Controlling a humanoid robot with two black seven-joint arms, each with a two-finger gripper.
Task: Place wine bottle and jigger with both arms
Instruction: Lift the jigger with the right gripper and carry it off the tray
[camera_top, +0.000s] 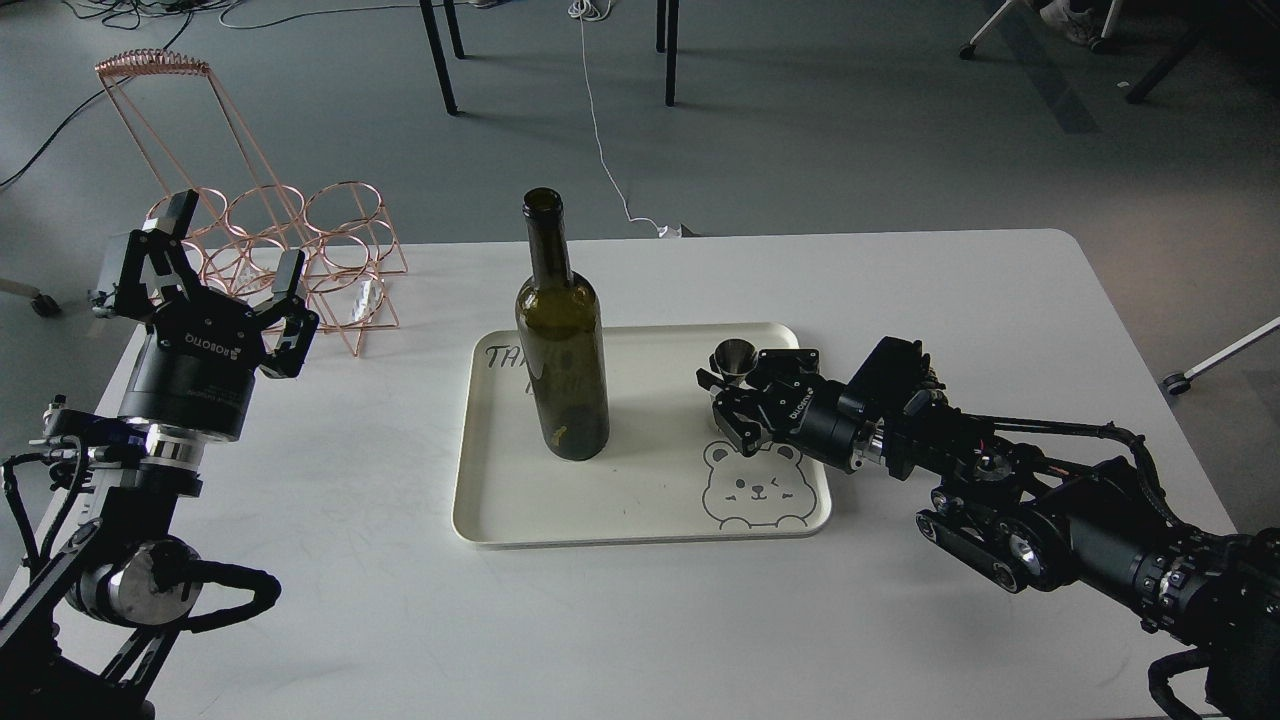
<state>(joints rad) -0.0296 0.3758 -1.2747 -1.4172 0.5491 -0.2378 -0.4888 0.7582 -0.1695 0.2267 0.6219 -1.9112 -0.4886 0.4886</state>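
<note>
White worktop (300, 600), cream tray (480, 500) as landmark. Wine bottle (562, 340) upright at tray's left-centre; jigger (731, 361) upright at its right edge, our right gripper (722, 398) fingers around it (clamped or not, cannot tell). Left gripper (228, 262) well off tray, fingers apart.

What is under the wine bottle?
The wine bottle stands upright on the cream tray, over handwritten letters. The bottle covers part of the writing, so it cannot be read.
</note>
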